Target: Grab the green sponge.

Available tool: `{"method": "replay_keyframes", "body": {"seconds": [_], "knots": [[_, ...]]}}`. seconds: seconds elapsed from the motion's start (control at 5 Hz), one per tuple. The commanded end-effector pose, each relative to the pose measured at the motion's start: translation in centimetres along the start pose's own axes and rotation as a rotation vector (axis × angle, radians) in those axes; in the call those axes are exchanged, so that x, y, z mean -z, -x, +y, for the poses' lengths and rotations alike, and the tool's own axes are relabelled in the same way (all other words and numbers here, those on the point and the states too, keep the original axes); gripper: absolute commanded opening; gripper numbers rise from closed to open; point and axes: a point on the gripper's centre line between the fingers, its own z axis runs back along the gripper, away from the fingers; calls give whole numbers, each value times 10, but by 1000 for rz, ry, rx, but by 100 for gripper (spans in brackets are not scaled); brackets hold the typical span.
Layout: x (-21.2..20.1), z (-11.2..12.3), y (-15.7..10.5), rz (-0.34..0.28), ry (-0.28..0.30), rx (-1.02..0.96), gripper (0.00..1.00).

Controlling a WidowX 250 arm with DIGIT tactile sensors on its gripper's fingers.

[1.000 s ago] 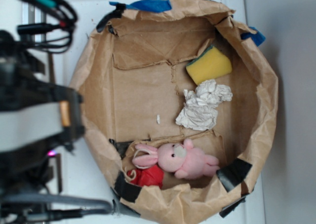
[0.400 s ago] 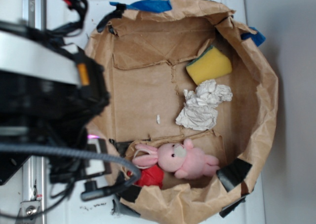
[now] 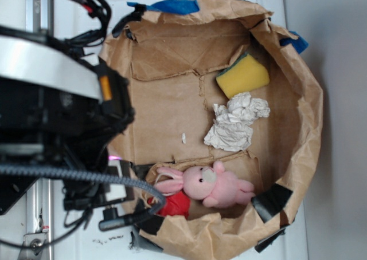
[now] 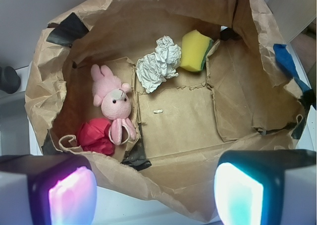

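The green sponge (image 3: 243,75) (image 4: 195,50), yellow with a dark green face, lies at the far side of the brown paper bin (image 3: 309,128) (image 4: 173,185), against its wall. My gripper (image 4: 156,193) hovers high over the bin's near rim, far from the sponge. Its two glowing fingertips (image 4: 73,195) stand wide apart, open, with nothing between them. In the exterior view the black arm (image 3: 57,117) covers the bin's left edge and hides the fingers.
A crumpled white paper wad (image 3: 235,122) (image 4: 159,64) lies right beside the sponge. A pink plush rabbit (image 3: 209,185) (image 4: 113,103) and a red cloth (image 3: 172,204) (image 4: 95,136) sit in a flap pocket. Blue tape (image 3: 172,6) marks the rim.
The arm has swung to the right over the bin's left rim, its cables now reaching the red cloth. Nothing inside the bin has moved.
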Motion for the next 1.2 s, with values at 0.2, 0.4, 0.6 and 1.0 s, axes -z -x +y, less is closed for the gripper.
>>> {"method": "replay_keyframes", "body": {"seconds": [0.2,0.4,0.6,1.0], "knots": [[5,6,-35,-94,24,-143,100],[24,6,-51,-127,40,-219,100],[42,9,-54,-171,48,-255,100],[83,25,-61,-136,30,-333,100]]}}
